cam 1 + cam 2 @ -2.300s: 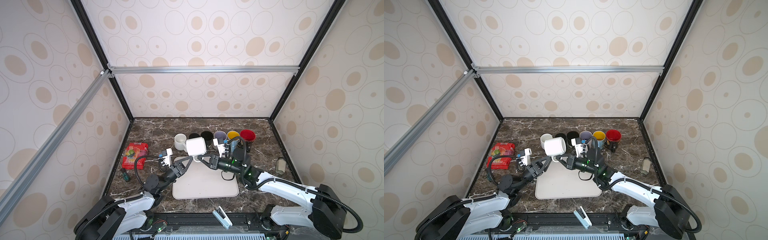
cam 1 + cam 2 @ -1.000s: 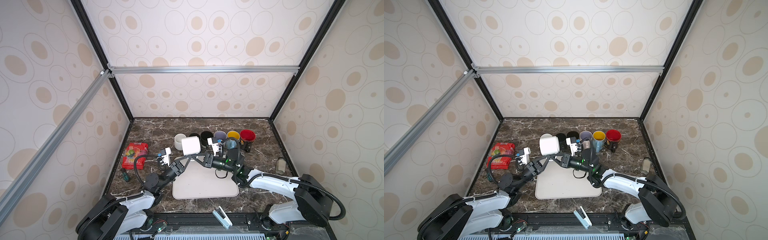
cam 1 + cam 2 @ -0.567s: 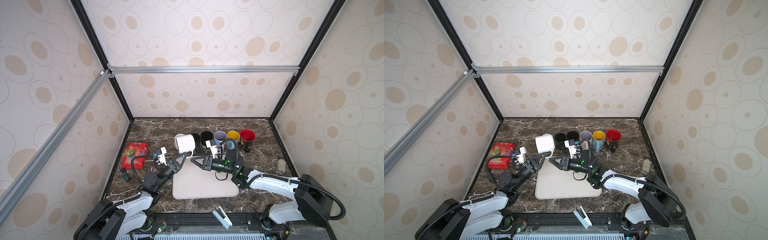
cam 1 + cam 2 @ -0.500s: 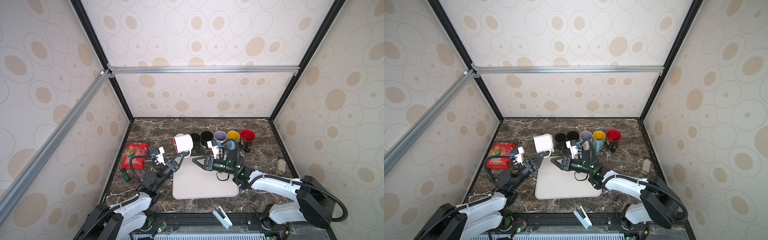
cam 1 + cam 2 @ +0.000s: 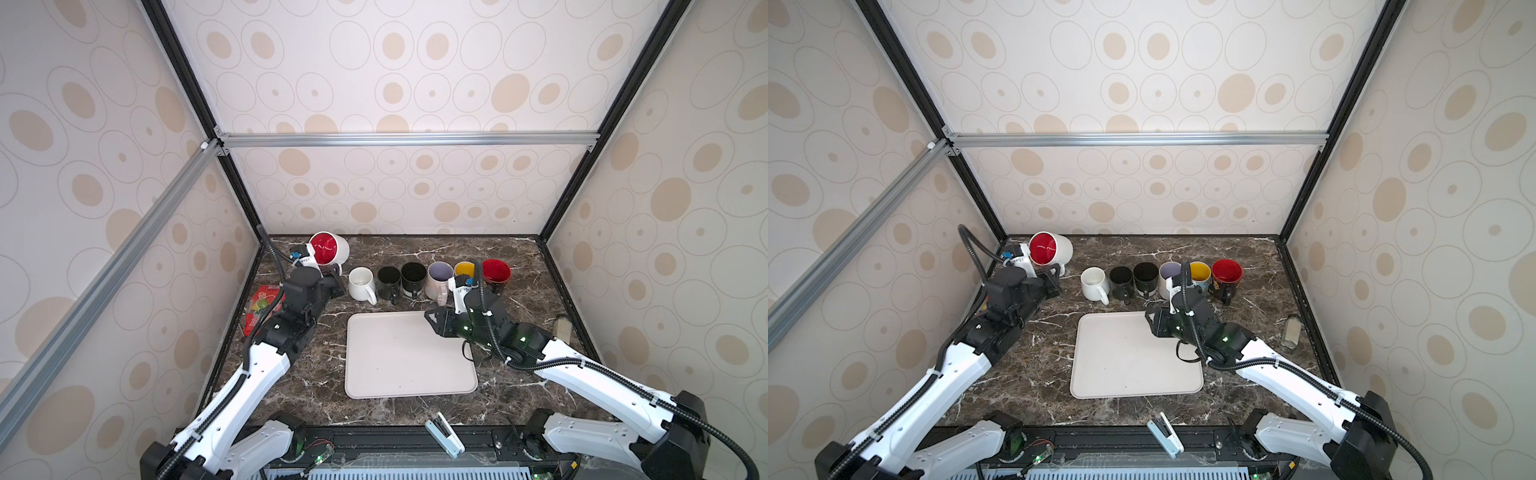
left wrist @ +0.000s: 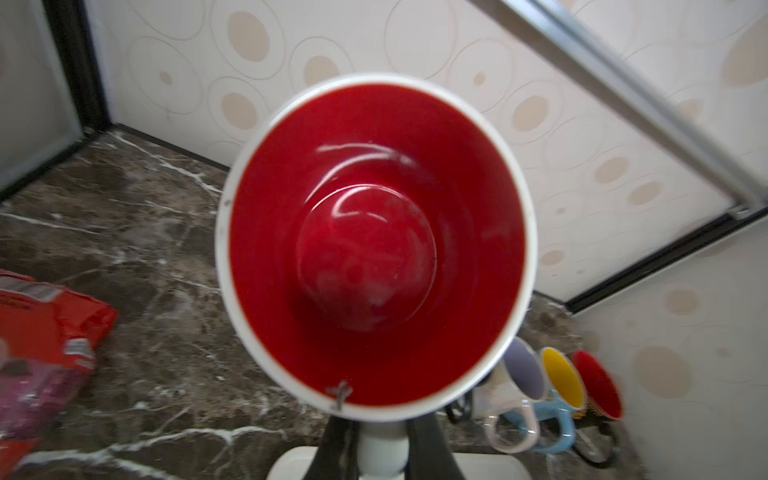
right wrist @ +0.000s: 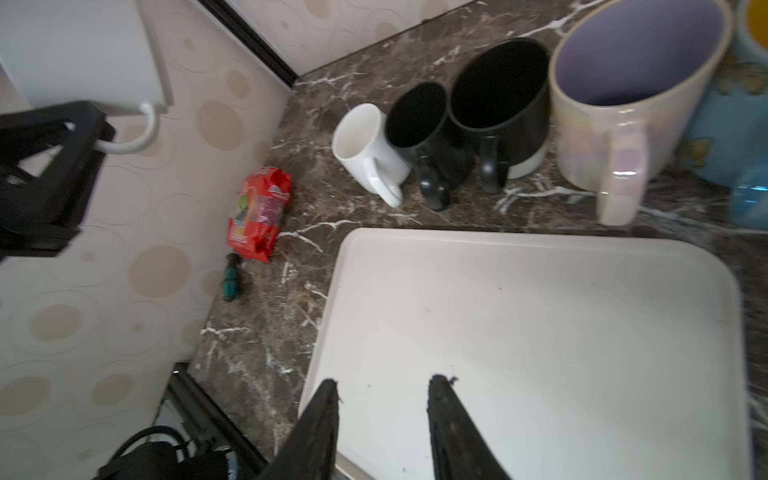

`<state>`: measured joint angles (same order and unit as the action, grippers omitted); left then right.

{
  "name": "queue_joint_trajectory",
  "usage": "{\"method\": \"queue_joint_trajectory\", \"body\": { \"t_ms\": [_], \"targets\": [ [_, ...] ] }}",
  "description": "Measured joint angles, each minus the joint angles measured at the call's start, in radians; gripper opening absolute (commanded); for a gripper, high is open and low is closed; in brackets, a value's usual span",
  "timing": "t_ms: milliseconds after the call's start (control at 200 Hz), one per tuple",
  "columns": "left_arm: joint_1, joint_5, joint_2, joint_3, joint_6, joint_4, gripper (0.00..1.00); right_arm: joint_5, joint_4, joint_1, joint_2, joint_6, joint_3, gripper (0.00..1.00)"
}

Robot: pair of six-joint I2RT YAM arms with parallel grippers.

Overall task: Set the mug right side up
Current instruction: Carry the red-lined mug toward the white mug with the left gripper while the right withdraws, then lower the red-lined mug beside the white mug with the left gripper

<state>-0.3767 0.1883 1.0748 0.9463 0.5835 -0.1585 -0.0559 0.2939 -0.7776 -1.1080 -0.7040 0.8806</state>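
Marble tabletop [image 5: 374,249] inside a spotted-wall enclosure. Mugs: seven. Six stand in a row [image 5: 428,276] at the back: white, two black, lilac-lined, yellow-lined, red. The seventh, the task mug [image 5: 330,249], white with red inside, is lifted near the back left corner, tilted; the left gripper [image 5: 332,276] is clamped on its handle. One tray [image 5: 407,357], bare. One red snack bag [image 7: 259,212], writing unreadable. Right gripper [image 7: 382,399] hovers over the tray, jaws narrowly parted, holding nothing.
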Motion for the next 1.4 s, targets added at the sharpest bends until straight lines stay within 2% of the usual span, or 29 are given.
{"method": "queue_joint_trajectory", "body": {
  "t_ms": [170, 420, 820, 1085, 1400],
  "targets": [
    [0.001, 0.056, 0.146, 0.074, -0.100, -0.154, 0.00, -0.074, 0.121, 0.015, 0.007, 0.043, 0.000, 0.38],
    [0.022, 0.057, 0.269, 0.107, -0.162, -0.233, 0.00, -0.074, 0.158, 0.047, 0.037, 0.079, -0.001, 0.38],
    [0.117, 0.003, 0.347, 0.106, -0.180, -0.223, 0.00, -0.032, 0.162, 0.106, 0.059, 0.089, -0.030, 0.38],
    [0.124, -0.048, 0.407, 0.070, -0.177, -0.169, 0.00, -0.011, 0.162, 0.112, 0.058, 0.089, -0.034, 0.38],
    [0.127, -0.054, 0.453, 0.050, -0.165, -0.117, 0.00, 0.000, 0.161, 0.120, 0.056, 0.091, -0.040, 0.38]
  ]
}}
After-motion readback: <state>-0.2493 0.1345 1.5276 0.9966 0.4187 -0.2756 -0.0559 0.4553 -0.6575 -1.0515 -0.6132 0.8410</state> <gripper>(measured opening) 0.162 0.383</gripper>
